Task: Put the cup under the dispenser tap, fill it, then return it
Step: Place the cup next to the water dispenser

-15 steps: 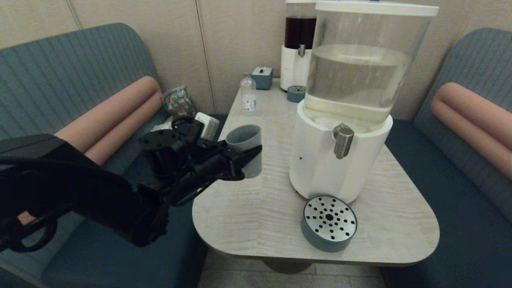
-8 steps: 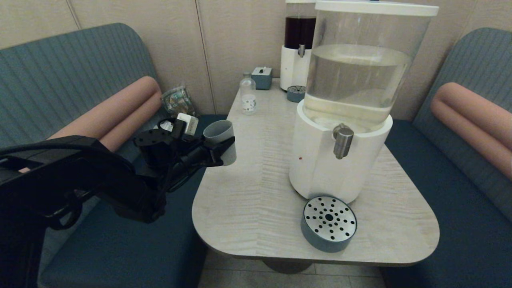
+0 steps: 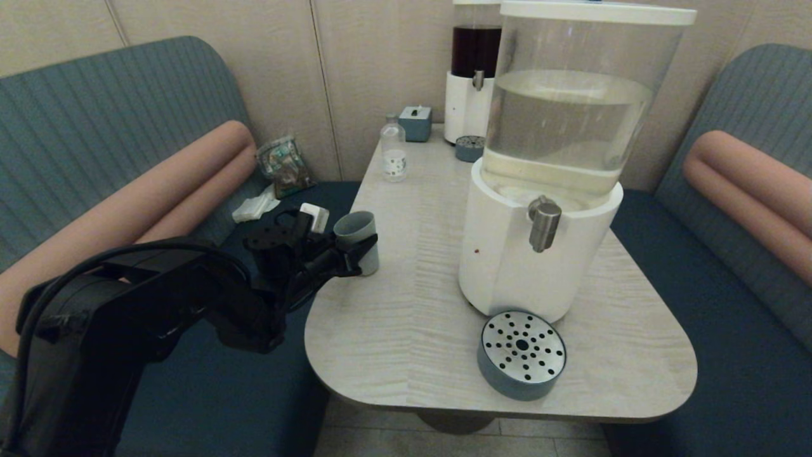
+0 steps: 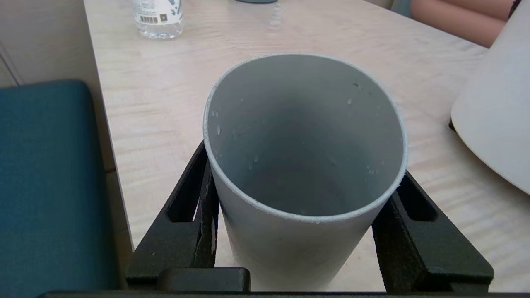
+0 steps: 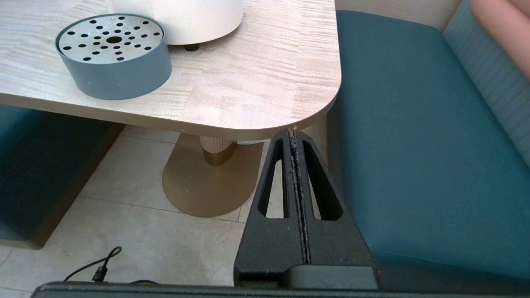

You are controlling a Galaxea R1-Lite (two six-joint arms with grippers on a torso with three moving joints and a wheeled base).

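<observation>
The left gripper clamps the cup upright at the worktop's left edge. The tap lies well apart to the cup's right, nearer the parked right gripper, whose fingers are pressed together, empty.

The pale wood table carries two dispensers, drip trays, a bottle and the cup.

In the left wrist view, the matte grey-blue tapered cup hides its own base and the black left gripper fingertips; the small clear bottle is cropped.
</observation>
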